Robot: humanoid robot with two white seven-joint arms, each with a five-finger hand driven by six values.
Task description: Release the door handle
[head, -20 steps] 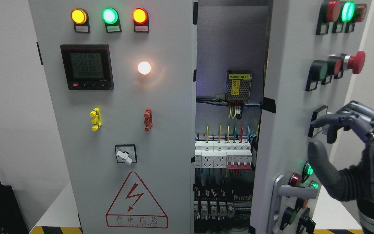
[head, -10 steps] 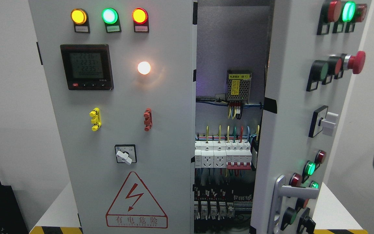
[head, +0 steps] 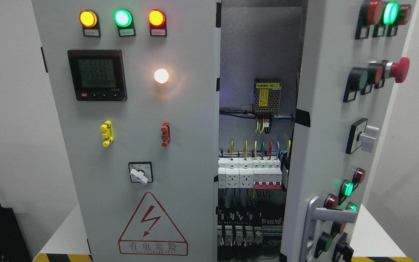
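The handle (head: 331,215) on the open right door (head: 326,127) stands free. No hand is in view, so the fingers' state cannot be told. Release looks done; nothing more seems needed.

Bright, even, cool light across the grey cabinet door (head: 136,120); sharp focus throughout, no blur. Warm halo of glare around the white lamp (head: 161,76); glowing, slightly blown-out indicator lights (head: 123,17) up top. Dim, shadowed cabinet interior (head: 258,47) with a faint purple tint. Mild wide-angle lean at the edges.
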